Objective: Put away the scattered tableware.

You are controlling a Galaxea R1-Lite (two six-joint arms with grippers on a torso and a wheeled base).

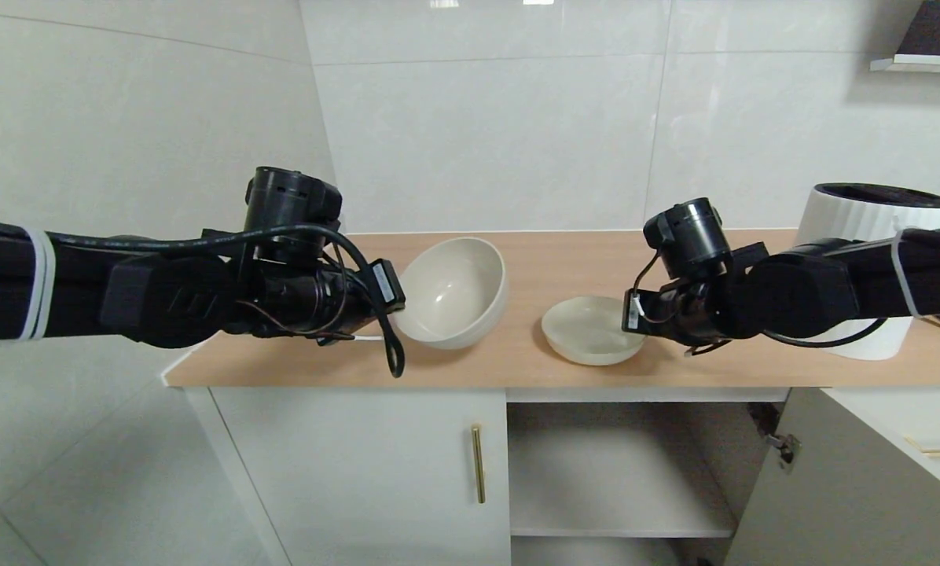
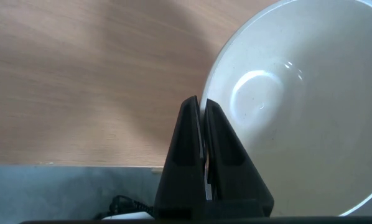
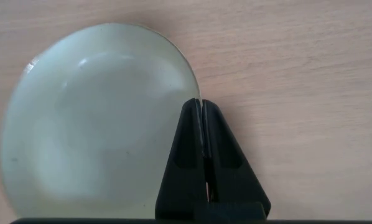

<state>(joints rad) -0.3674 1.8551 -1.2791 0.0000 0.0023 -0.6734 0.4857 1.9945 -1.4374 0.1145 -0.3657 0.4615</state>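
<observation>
- The pale wooden table (image 1: 533, 267) ran across a white cupboard. The cupboard's right-hand door stood open on a bare white shelf (image 1: 619, 479), below the table's front edge. I judged that shelf to be where the dishes should go, and it lay nearer the right arm than the left.
- A white ribbed round container (image 1: 855, 216) stood at the table's right end, behind the right arm.
- The deep cream ceramic bowl (image 1: 458, 291) sat tilted over the table's left half, just inward of the left tool (image 1: 395, 303). I could not tell whether it touched the wood.
- The shallow pale glazed plate (image 1: 584, 330) lay near the front edge, above the open shelf and just inward of the right tool (image 1: 631, 314).
- The left tool was clamped on the bowl's near rim.
- The right tool's fingers were pressed together on the plate's outer rim, seemingly pinching it.
</observation>
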